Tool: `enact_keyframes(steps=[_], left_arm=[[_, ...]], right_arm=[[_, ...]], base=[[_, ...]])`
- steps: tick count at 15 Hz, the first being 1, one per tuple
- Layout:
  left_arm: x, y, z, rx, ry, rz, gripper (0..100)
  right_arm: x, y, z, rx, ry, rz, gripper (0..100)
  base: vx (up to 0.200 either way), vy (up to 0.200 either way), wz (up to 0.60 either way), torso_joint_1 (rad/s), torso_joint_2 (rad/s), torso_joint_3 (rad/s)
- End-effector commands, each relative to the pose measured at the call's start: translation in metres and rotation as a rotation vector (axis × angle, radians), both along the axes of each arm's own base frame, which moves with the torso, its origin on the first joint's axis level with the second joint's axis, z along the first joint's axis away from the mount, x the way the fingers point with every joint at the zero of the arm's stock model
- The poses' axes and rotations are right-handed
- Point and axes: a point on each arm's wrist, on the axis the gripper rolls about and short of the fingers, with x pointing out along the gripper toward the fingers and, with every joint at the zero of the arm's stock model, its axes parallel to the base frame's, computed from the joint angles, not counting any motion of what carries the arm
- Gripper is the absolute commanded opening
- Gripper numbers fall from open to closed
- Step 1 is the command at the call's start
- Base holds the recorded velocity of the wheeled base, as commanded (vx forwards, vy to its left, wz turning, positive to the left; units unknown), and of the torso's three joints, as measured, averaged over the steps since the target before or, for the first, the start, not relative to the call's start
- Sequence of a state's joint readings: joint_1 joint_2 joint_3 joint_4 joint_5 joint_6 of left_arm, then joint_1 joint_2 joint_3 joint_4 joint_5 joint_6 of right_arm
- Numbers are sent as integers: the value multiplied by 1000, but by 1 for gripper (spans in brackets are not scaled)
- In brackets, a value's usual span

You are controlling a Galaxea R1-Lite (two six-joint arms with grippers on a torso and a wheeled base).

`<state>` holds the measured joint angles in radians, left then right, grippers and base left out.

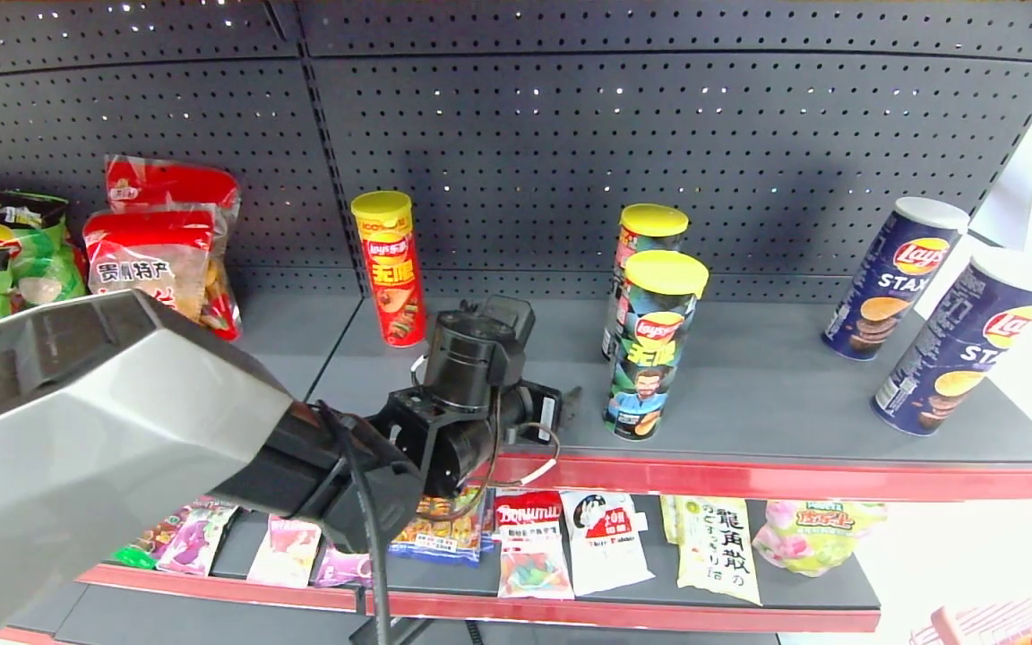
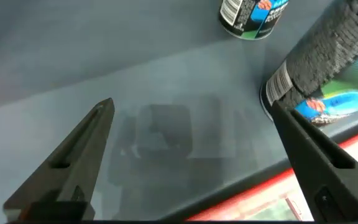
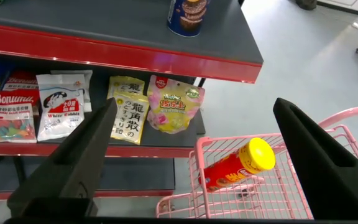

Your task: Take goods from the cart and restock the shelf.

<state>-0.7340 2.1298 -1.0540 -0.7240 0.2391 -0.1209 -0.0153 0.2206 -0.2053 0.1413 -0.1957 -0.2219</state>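
Observation:
A red chips can with a yellow lid [image 3: 238, 167] lies on its side in the pink cart [image 3: 347, 134]. My right gripper [image 3: 194, 155] hangs open above it, nothing between its fingers. On the grey shelf [image 1: 749, 394], my left gripper [image 1: 570, 403] stands open low over the board, just left of a green chips can [image 1: 655, 345]. That green can [image 2: 340, 93] is upright right beside one finger, outside the open left gripper [image 2: 191, 106]. A second green can [image 1: 646, 237] stands behind it.
A red can [image 1: 391, 269] stands farther left, and two blue cans [image 1: 892, 278] [image 1: 959, 345] at the right. Snack bags [image 1: 158, 251] fill the left bay. Packets [image 1: 606, 537] lie on the lower shelf. Bare board lies between the green and blue cans.

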Motion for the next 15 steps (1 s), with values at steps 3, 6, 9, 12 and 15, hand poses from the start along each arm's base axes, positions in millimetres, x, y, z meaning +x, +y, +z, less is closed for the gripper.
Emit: enact_keyframes(steps=[3,6,9,12,15], left_arm=[[10,-14,-10,0,-2,-7,100],[11,-15,-12,1,-1,-7,100],[13,-17,-13,0,-2,-7,100],[17,-22,-12,-11,-15,-10,100],[20,-26,-12,-19,-23,-12,100]], right_arm=[[0,0,1,-1,0,-1,100],[0,0,0,-1,2,-1,100],[0,0,0,-1,5,-1,100],[0,0,0,-1,5,-1,100],[0,0,0,-1,3,-1,100]], base=[[0,0,0,0,0,0],[0,0,0,0,0,0],[0,0,0,0,0,0],[0,0,0,0,0,0],[0,0,0,0,0,0]])
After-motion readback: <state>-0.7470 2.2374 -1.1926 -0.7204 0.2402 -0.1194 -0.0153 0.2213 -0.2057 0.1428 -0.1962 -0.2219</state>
